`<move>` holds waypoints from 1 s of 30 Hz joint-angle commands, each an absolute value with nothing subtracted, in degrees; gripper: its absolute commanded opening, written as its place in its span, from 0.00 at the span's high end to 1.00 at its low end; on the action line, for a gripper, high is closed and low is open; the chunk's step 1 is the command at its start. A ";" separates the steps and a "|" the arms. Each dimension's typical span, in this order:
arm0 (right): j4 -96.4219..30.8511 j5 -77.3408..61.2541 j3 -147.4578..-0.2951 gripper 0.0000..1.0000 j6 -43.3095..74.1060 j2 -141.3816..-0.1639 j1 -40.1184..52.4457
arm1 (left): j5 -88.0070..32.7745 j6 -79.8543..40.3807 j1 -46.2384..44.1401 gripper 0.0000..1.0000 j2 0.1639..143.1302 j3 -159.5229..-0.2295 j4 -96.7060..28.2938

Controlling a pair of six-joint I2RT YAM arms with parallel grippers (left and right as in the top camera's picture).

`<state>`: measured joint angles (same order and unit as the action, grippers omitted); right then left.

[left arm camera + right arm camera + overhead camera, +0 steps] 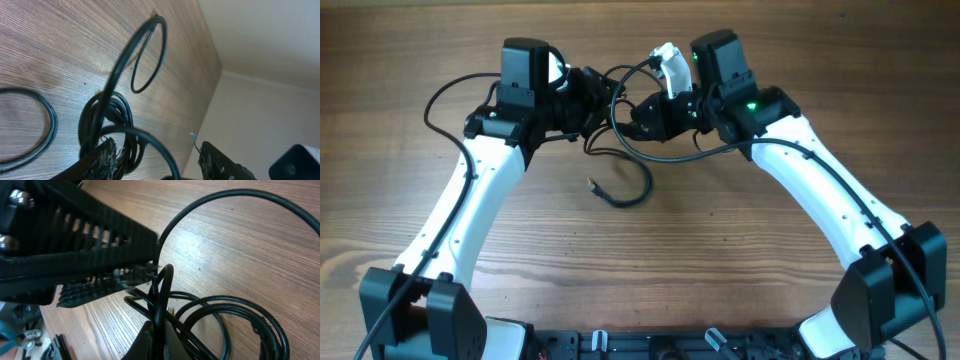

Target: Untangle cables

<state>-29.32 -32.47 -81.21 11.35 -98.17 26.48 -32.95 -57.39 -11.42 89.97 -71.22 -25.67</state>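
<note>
Thin black cables point(632, 192) lie knotted between my two grippers at the back middle of the table. One strand loops toward the front and ends in a small plug point(592, 183). My left gripper point(592, 98) stands open at the knot. In the left wrist view a coiled bundle point(107, 112) hangs by its left finger point(102, 157), and one strand arcs across the gap of the left gripper point(155, 149). My right gripper point(632, 112) faces it from the right. In its wrist view the right gripper point(161, 329) is shut on one upright cable strand point(164, 287), with more loops point(235, 305) lying behind.
A thicker black arm wire point(445, 90) curves out to the left of the left arm. The wooden table point(740, 260) stretches on beyond the knot. The arm bases point(420, 310) stand at the front corners.
</note>
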 commanded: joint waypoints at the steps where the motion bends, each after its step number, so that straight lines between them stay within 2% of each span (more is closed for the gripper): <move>1: -28.64 -31.27 -82.83 0.96 12.60 -98.04 26.72 | -35.24 -57.95 -10.33 0.44 88.97 -70.85 -25.71; 14: -24.49 -39.05 -82.83 0.96 12.43 -98.04 31.00 | -34.85 -59.00 -10.48 0.46 88.99 -70.85 -25.71; 18: -23.94 -39.05 -82.83 0.96 12.45 -98.04 31.64 | -34.85 -59.24 -10.48 0.58 88.99 -70.85 -25.74; 24: -23.03 -39.05 -82.83 0.96 13.69 -98.04 31.66 | -34.22 -62.24 -10.48 0.64 88.99 -70.85 -25.69; 28: -22.94 -39.05 -82.83 0.95 13.69 -98.04 31.66 | -34.22 -62.22 -10.48 0.80 88.99 -70.85 -25.71; 30: -22.98 -38.83 -82.83 0.96 13.67 -98.04 31.66 | -34.22 -62.19 -10.48 0.92 88.99 -70.85 -25.71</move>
<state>-23.33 -36.40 -81.21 13.26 -98.17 31.16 -34.46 -62.17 -10.59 89.97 -71.20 -26.11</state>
